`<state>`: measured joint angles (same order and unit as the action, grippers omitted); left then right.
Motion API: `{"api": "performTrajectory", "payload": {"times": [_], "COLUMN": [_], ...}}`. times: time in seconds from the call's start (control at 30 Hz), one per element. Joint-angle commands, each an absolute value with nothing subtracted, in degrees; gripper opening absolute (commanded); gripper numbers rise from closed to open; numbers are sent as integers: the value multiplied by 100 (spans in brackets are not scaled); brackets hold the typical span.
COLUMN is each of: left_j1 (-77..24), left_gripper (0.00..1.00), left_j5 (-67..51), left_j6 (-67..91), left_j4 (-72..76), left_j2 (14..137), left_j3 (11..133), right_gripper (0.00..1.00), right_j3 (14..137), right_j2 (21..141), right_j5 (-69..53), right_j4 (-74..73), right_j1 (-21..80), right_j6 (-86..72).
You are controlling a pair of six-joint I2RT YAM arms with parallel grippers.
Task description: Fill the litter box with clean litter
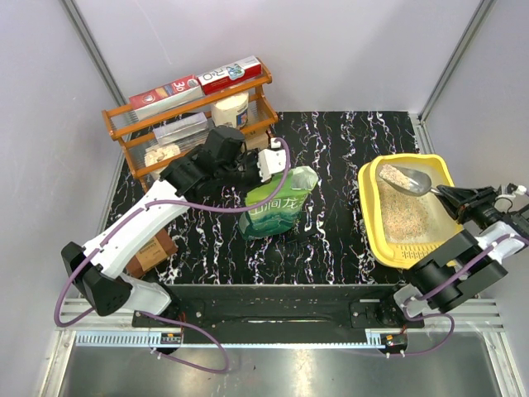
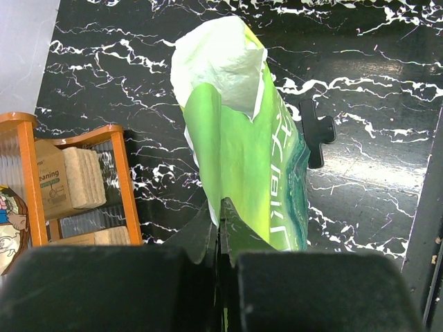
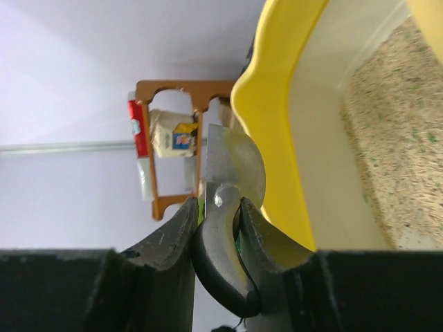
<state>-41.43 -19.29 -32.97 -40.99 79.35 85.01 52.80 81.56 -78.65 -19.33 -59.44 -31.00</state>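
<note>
Top external view first: the left arm stretches from its base at the near left corner diagonally across the black marbled table (image 1: pixel 339 141), elbow raised in front of the orange rack (image 1: pixel 132 124), wrist bent to the right. The left gripper (image 1: pixel 283 172) is pinched tight on the upper edge of the green pouch (image 1: pixel 277 207), which stands mid-table, well to the left of the litter box (image 1: pixel 369 217). From the left wrist camera the two black fingers (image 2: pixel 277 290) meet flat together with only a fold of the pouch's film between them; the bag rises away from the lens, its pale inner lining showing at the top.

Over to the right arm – folded low by the near right corner, forearm angled outward, wrist turned back to the left over the box's right rim. The right gripper (image 1: pixel 453 195) clamps the silver handle of the scoop (image 1: pixel 405 178), whose metal bowl carries a small heap of granules at the box's far end. The right wrist camera confirms it: both fingers (image 3: pixel 173 235) hug the handle.

Pale litter (image 1: pixel 405 219) covers the floor of the yellow tray – a shallow, speckled layer.
</note>
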Motion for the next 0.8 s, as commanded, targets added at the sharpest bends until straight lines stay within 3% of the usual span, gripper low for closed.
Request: {"api": "performTrajectory", "payload": {"times": [0.0, 0.13, 0.43, 0.77], "left_j1": [-4236, -4236, -4245, -4245], "left_gripper": [0, 0, 0, 0], "left_j5": [-2206, -2215, -2347, -2469], "left_j6": [-3313, -3313, -3164, -3120], "left_j4": [-3410, -3358, -3261, -3182], "left_j2": [7603, 7541, 7523, 7523], "left_j3": [8508, 8377, 8297, 8191], "right_gripper": [0, 0, 0, 0], "right_j3": [5124, 5071, 5949, 6556], "right_j2": [7358, 6593, 6723, 6636], "right_j5": [-7103, -6146, -4117, -3358], "right_j4": [-1942, -2231, -3910, -4588], "right_j1": [-6266, -6311, -6302, -6196], "right_j6": [-2874, -2541, -1091, -80]}}
